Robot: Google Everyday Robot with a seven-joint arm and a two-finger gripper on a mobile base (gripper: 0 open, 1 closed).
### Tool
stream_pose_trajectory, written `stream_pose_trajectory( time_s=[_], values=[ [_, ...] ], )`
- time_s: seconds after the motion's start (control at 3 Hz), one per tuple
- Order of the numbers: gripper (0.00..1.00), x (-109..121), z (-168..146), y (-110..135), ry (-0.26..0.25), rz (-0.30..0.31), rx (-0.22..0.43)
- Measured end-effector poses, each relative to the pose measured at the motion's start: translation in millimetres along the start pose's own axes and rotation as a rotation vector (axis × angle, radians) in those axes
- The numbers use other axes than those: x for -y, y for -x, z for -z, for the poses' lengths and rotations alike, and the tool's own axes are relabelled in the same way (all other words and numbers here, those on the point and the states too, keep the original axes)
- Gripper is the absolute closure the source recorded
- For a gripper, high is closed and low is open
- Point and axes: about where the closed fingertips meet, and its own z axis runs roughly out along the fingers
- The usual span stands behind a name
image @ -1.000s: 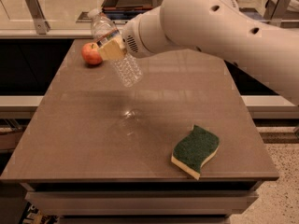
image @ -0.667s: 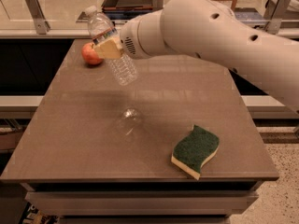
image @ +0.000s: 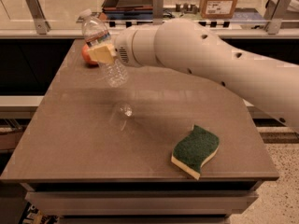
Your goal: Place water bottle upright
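Note:
The water bottle (image: 100, 45) is a clear ribbed plastic bottle with a white cap and a colourful label band near the neck. It hangs in the air above the back left of the brown table (image: 84, 143), tilted with its cap up and to the left. My gripper (image: 103, 53) is shut on the bottle's middle; one tan finger pad (image: 102, 53) shows across it. The white arm reaches in from the right. The bottle's base is well above the tabletop.
A red apple (image: 87, 56) lies on the table's back left, partly hidden behind the bottle and gripper. A green and yellow sponge (image: 195, 151) lies near the front right edge. A counter with rails and a cardboard box (image: 220, 0) runs behind the table.
The gripper has carried the bottle a little to the left. The bottle stands a bit more upright than before. The sponge and apple have not moved.

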Motion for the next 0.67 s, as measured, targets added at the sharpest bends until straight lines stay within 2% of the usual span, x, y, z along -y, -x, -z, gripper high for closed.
stream_pose_trajectory(
  time_s=[0.67],
  values=[
    [1.00,-8,-23,-10,-0.004,0.050,0.105]
  ],
)
